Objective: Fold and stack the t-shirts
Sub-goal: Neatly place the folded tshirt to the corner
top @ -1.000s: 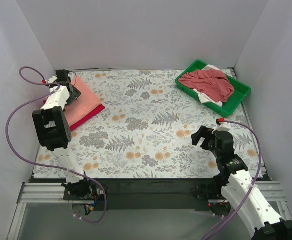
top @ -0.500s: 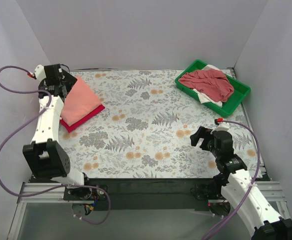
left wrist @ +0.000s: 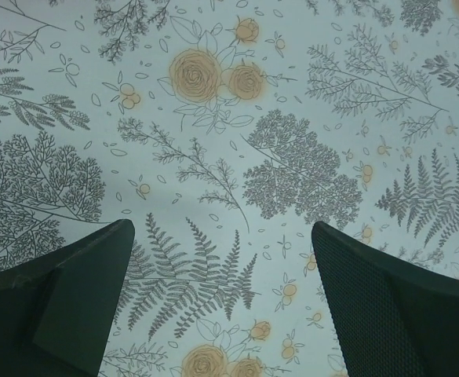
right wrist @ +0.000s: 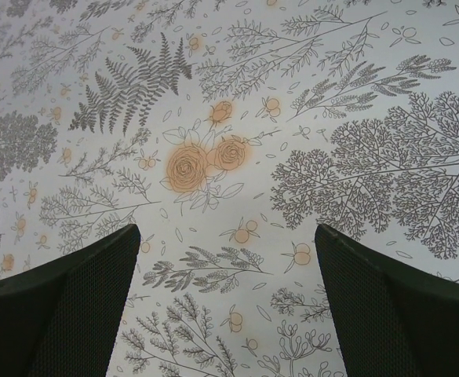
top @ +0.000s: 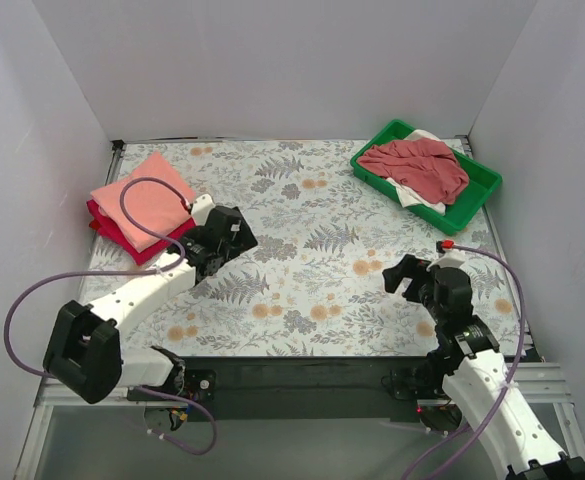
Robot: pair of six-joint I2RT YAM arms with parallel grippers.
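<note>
Grey walls on 3 sides; table (top: 312, 270) covered w/ floral cloth, ferns & orange roses. Far-left corner: pink shirt (top: 144, 198), folded, lies on top of a folded red shirt (top: 102, 222); the red shows only along the stack's left & near edges. Far-right corner: green tray (top: 480, 190), set at an angle, holds a crumpled rose-red shirt (top: 417, 162) on top of a white shirt (top: 412, 195). The white peeks out at the near side & far corner of the tray. L gripper (top: 234, 235) sits low over the cloth just right of the stack, not touching it, arm bent sharply at the elbow. Its purple cable (top: 122, 205) loops across the pink shirt. L wrist view: fingers (left wrist: 72, 298) spread wide, nothing btwn them, only fern & rose print below. R gripper (top: 402, 275) is over the near-right part of the table, well apart from the tray. R wrist view: fingers (right wrist: 386, 306) also spread wide, nothing held, a pair of orange roses on the cloth beyond the gap. Neither gripper's tips touch the cloth.
</note>
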